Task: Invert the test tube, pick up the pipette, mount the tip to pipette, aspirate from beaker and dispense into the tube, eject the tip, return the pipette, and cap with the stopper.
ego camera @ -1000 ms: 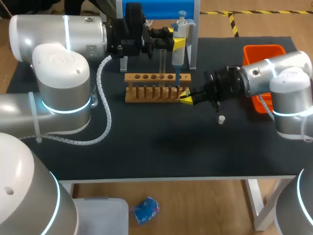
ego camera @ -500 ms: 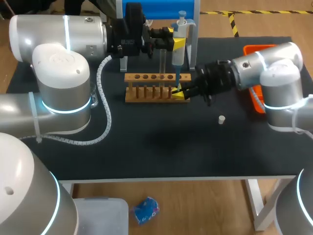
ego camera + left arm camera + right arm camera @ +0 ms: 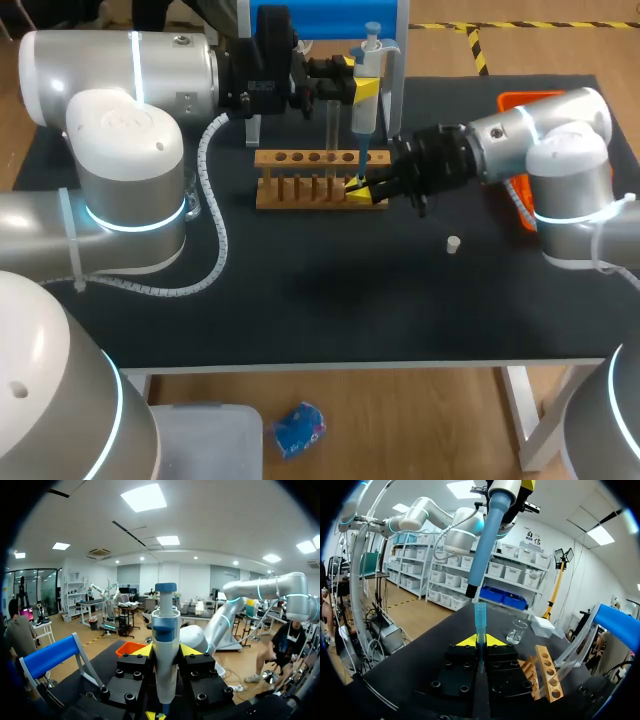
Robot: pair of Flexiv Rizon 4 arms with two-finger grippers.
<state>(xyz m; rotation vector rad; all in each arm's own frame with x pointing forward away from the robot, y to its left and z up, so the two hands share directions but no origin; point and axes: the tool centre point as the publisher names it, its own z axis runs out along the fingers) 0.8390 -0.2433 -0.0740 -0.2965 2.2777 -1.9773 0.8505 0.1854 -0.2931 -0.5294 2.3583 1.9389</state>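
The pipette point(image 3: 366, 85) is white-bodied with a blue plunger cap and a blue lower shaft. It hangs upright over the right end of the wooden rack point(image 3: 318, 182). The left pincer point(image 3: 360, 88) is clamped on its body from both sides, as the left wrist view confirms point(image 3: 165, 652).

The tip point(image 3: 480, 620) is a short translucent blue tube. It stands upright, gripped between the fingers of the right pincer point(image 3: 480, 641), directly under the pipette shaft point(image 3: 489, 540). The shaft end sits just above the tip mouth, slightly offset from it.

In the head view the right pincer point(image 3: 363, 189) is against the rack's right end. A clear test tube point(image 3: 331, 130) stands in the rack just beside the pipette.

On the table point(image 3: 300, 300):
- The glass beaker point(image 3: 518, 631) stands beyond the pincer.
- The white stopper point(image 3: 453, 243) lies near the right arm.
- The orange bin point(image 3: 535, 100) is partly hidden behind that arm.
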